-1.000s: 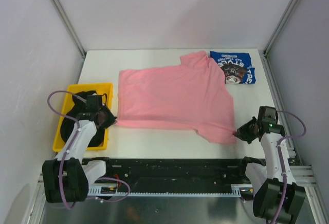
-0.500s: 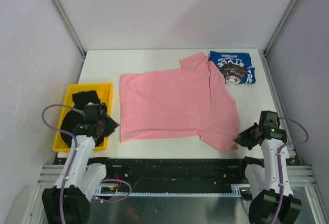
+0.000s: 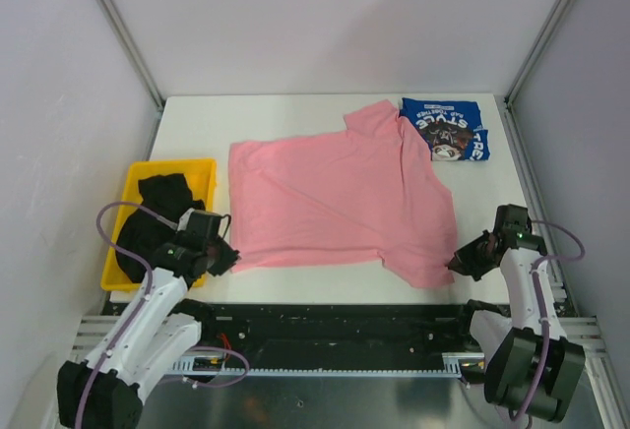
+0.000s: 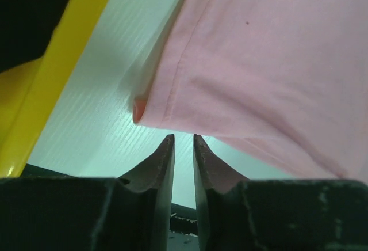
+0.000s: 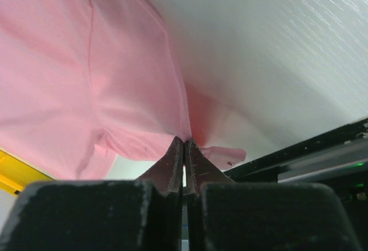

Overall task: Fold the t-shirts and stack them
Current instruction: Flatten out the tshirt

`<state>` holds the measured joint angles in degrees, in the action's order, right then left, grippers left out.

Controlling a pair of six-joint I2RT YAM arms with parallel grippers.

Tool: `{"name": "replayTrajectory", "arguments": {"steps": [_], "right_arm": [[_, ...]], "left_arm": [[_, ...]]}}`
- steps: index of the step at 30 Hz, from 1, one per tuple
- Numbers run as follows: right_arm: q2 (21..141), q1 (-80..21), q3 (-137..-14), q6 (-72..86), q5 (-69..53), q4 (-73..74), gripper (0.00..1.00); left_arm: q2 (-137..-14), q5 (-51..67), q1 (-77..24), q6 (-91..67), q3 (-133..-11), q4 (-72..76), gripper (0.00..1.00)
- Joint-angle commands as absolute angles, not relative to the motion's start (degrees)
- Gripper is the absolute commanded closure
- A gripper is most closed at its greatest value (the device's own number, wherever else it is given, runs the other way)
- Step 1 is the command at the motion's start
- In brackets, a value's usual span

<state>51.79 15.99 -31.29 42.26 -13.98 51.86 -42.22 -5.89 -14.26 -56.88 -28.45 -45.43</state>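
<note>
1. My right gripper point(image 5: 184, 140) is clamped on the near right hem of the pink t-shirt point(image 3: 335, 193).
2. My left gripper point(image 4: 183, 139) stands slightly parted and holds nothing, just short of that shirt's near left corner.
3. The shirt lies spread on the white table point(image 3: 276, 114). The folded blue t-shirt point(image 3: 448, 129) sits at the far right corner, and the black t-shirts point(image 3: 162, 198) fill the yellow bin point(image 3: 167, 164) on the left.
</note>
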Motion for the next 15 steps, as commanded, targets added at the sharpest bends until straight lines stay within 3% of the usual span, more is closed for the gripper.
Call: {"name": "replayTrajectory", "arguments": {"steps": [1,9,15], "right_arm": [[55.0,16.1,-34.5,41.0,-16.5,47.3,1.00],[58.1,16.0,-37.7,40.8,-17.9,45.0,1.00],[59.2,15.8,-39.4,40.2,-18.2,44.9,1.00]], "left_arm": [[-44.0,-11.8,-19.0,-61.9,-28.1,-46.6,0.76],[-55.0,-19.0,-20.1,-60.8,-32.9,-45.7,0.73],[-64.8,-20.7,-20.1,-59.1,-37.6,-42.2,0.77]]}}
